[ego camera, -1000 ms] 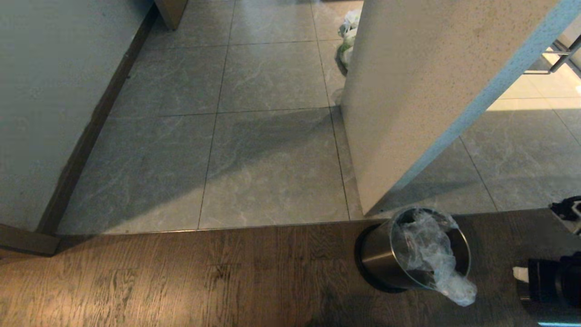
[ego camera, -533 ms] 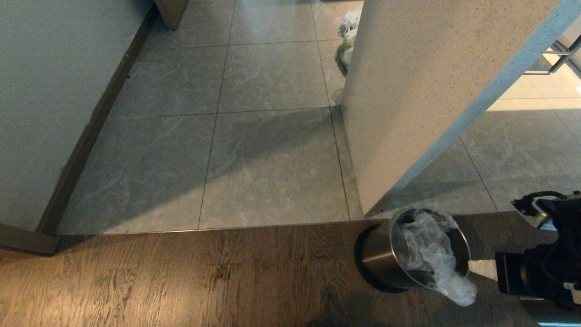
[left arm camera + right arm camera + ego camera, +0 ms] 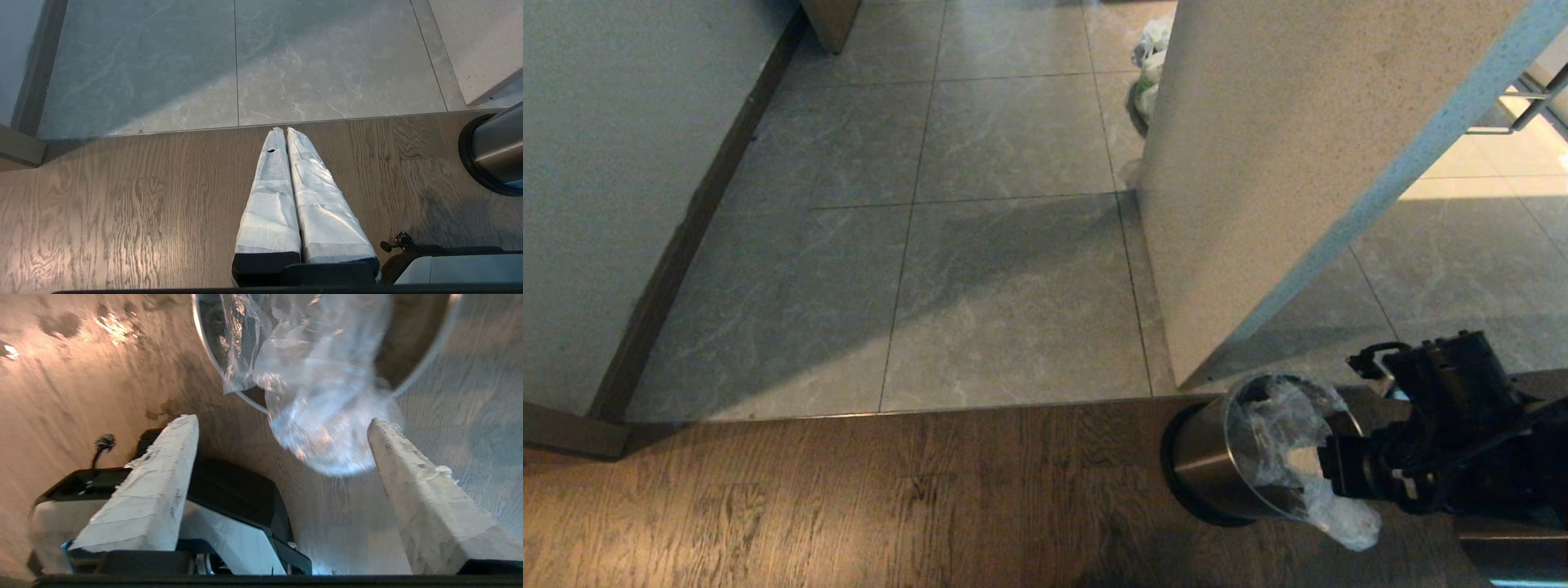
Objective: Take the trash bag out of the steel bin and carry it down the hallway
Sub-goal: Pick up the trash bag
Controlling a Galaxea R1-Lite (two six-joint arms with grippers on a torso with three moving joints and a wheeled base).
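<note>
between spread right tool (image 3: 282, 424) fingers: trash bag (image 3: 322, 428)

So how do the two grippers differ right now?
The right gripper is open, its taped fingers spread on either side of the trash bag that spills over the steel bin's rim; the left gripper is shut, fingers pressed together. The right is at the bin; the left hangs over bare wooden floor, away from it. Both have white-wrapped fingers.

White speckled partition (image 3: 1258, 163) on grey tiles, tied white-and-green bags (image 3: 1150, 69) behind it, wood-plank floor (image 3: 849, 506) nearer.
</note>
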